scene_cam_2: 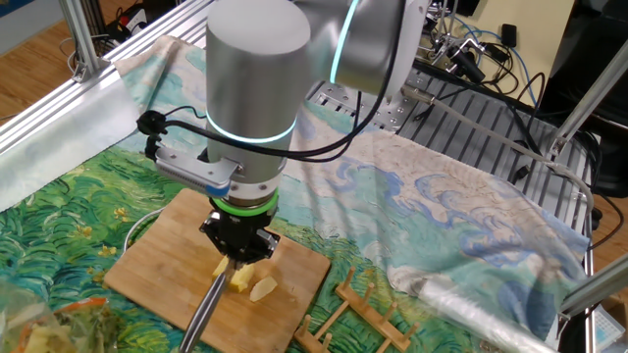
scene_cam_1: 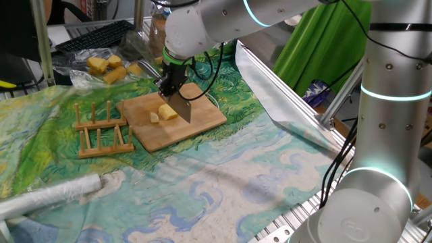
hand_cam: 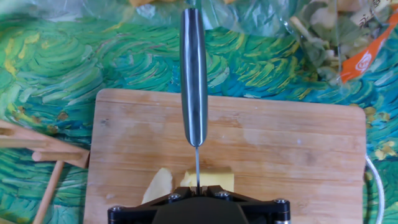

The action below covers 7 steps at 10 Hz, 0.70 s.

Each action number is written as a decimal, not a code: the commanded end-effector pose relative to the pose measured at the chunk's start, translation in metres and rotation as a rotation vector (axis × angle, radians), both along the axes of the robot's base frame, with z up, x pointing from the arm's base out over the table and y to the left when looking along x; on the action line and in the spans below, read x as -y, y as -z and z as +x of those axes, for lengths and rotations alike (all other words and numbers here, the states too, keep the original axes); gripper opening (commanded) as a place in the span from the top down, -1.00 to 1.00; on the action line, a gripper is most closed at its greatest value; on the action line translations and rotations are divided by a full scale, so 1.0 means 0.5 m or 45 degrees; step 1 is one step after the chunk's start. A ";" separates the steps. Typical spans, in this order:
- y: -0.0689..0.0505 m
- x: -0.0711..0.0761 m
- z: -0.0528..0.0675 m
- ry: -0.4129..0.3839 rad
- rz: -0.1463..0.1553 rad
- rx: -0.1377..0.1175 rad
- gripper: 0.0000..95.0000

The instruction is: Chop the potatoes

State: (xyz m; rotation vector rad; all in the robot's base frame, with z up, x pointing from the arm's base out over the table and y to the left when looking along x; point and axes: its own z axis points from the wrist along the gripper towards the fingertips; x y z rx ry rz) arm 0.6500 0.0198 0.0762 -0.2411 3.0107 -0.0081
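The end effector [scene_cam_2: 240, 238] points down over the board [scene_cam_1: 202, 121], pinching a knife [hand_cam: 193, 93] by its blade end. The potatoes [scene_cam_1: 164, 113] lie near the board's centre: one chunk under the blade, apparently touching it, and a slice [hand_cam: 158, 185] just beside it.

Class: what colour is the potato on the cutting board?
Pale yellow potato, clearest in the hand view.

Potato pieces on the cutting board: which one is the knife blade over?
The blocky chunk, squarish and thick, sits directly under the knife held by the gripper. The thin curved slice lies beside it, clear of the blade.
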 end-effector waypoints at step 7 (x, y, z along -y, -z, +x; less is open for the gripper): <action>0.018 -0.005 -0.006 0.034 0.016 0.015 1.00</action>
